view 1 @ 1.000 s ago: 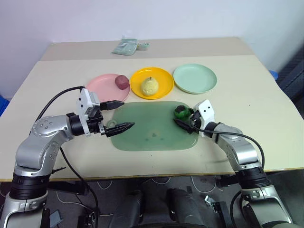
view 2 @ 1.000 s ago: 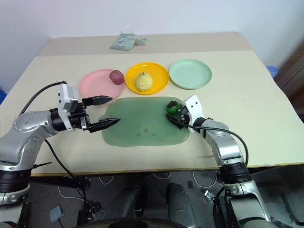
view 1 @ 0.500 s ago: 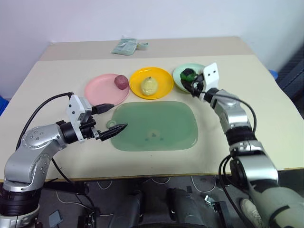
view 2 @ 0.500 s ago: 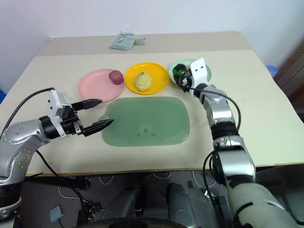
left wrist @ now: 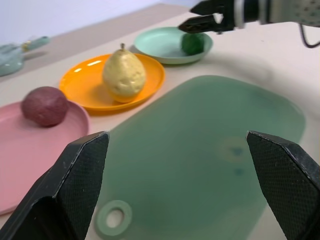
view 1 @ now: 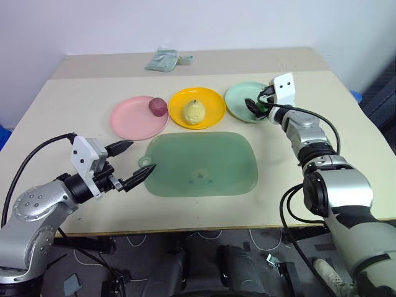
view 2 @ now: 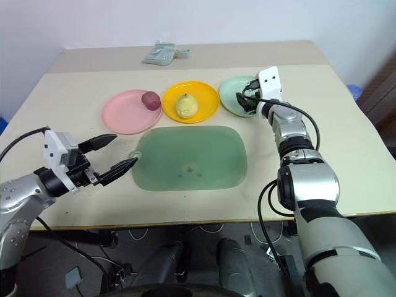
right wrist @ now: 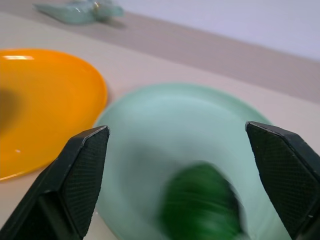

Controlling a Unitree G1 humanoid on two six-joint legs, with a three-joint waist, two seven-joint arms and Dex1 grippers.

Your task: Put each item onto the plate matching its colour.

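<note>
The dark green ridged item (left wrist: pixel 192 43) lies on the mint green plate (view 1: pixel 237 98) at the back right. My right gripper (right wrist: pixel 176 127) hovers just over it, open, its fingers clear of the item. On the yellow plate (view 1: pixel 179 102) stands the pale yellow pear-like item (view 1: pixel 194 112). The dark red-purple round item (view 1: pixel 159 106) rests on the pink plate (view 1: pixel 130 120). My left gripper (view 1: pixel 139 156) is open and empty, low over the table at the left end of the green mat.
A large green cutting mat (view 1: pixel 201 164) covers the middle of the beige table in front of the plates. A pale green bag (view 1: pixel 164 60) lies at the table's far edge. Bare tabletop lies to the left and right of the mat.
My right gripper carried the green item from the mat's right end to the mint plate and opened, leaving it there. My left arm drew back toward the near left, still open.
</note>
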